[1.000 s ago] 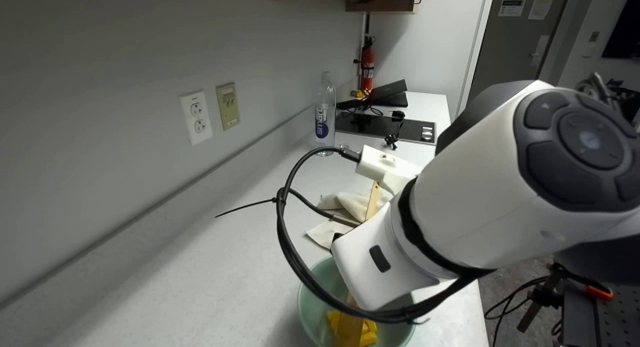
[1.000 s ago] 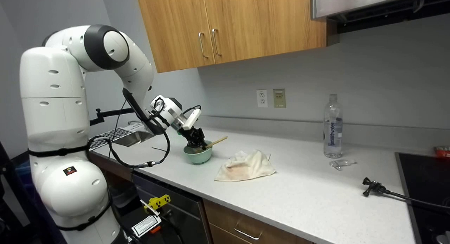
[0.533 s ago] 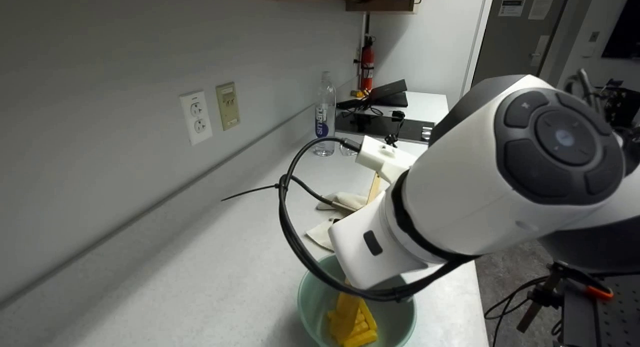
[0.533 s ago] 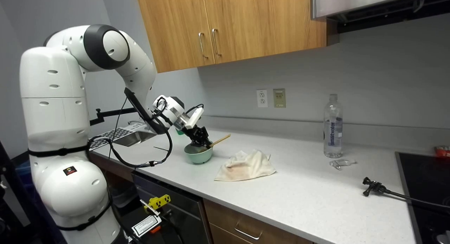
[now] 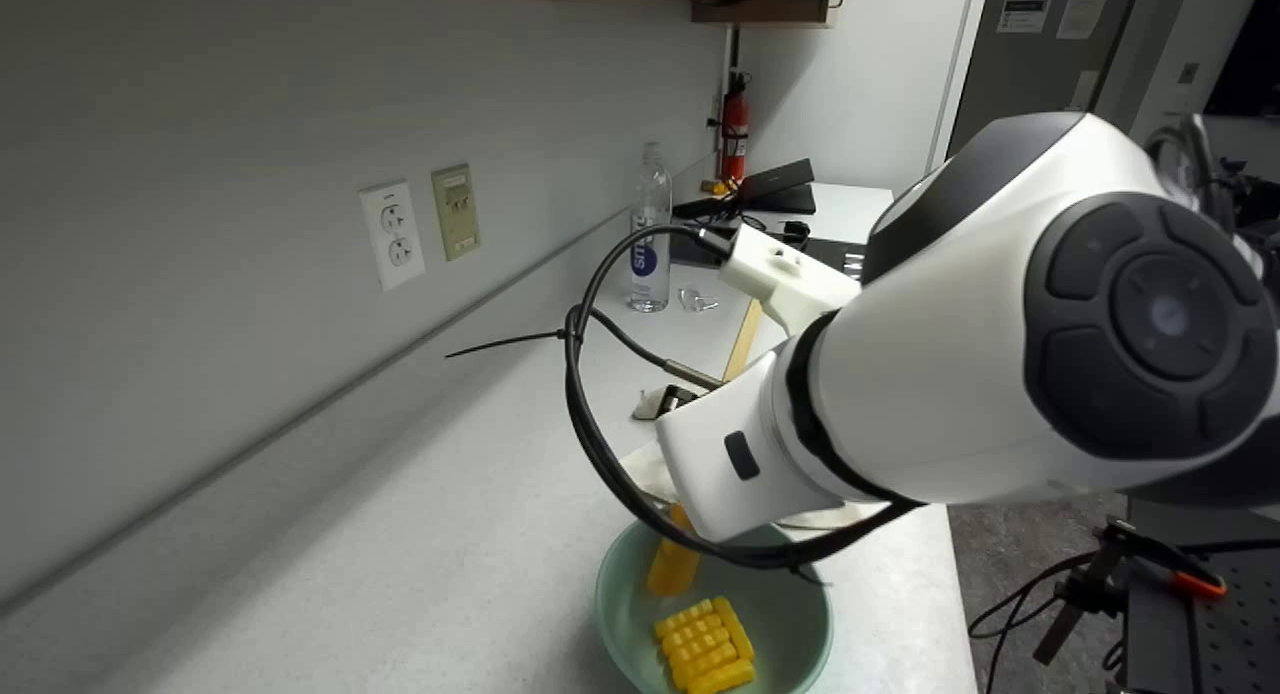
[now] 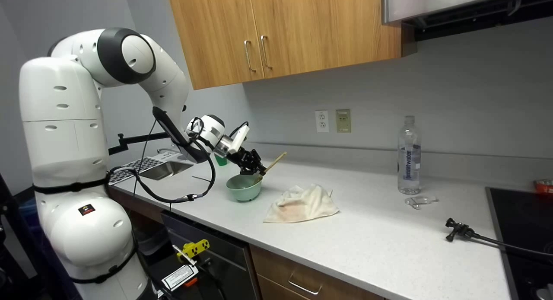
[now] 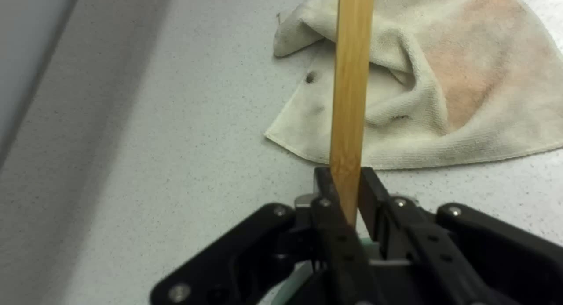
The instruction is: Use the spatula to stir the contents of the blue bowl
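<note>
A blue-green bowl (image 5: 795, 634) stands on the counter and also shows in an exterior view (image 6: 243, 190). A yellow corn-like clump (image 5: 702, 646) lies in it. My gripper (image 7: 346, 171) is shut on the wooden spatula (image 7: 352, 76), with the handle pointing up and away from the fingers. In an exterior view the gripper (image 6: 262, 170) is just above the bowl's rim and the spatula (image 6: 275, 161) is tilted. The spatula's blade (image 5: 673, 566) is inside the bowl near its wall, apart from the yellow clump. The arm hides the gripper in an exterior view.
A crumpled cream cloth (image 6: 302, 205) lies beside the bowl, under the handle in the wrist view (image 7: 484, 76). A water bottle (image 6: 409, 157) stands farther along by the wall, near a cooktop (image 6: 525, 231). A wooden cabinet (image 6: 285, 32) hangs above. A sink (image 6: 166, 170) lies behind the arm.
My gripper has risen a little with the spatula. The handle is steeper. The blade has moved off the yellow clump towards the bowl's wall. The bowl has stayed in place.
</note>
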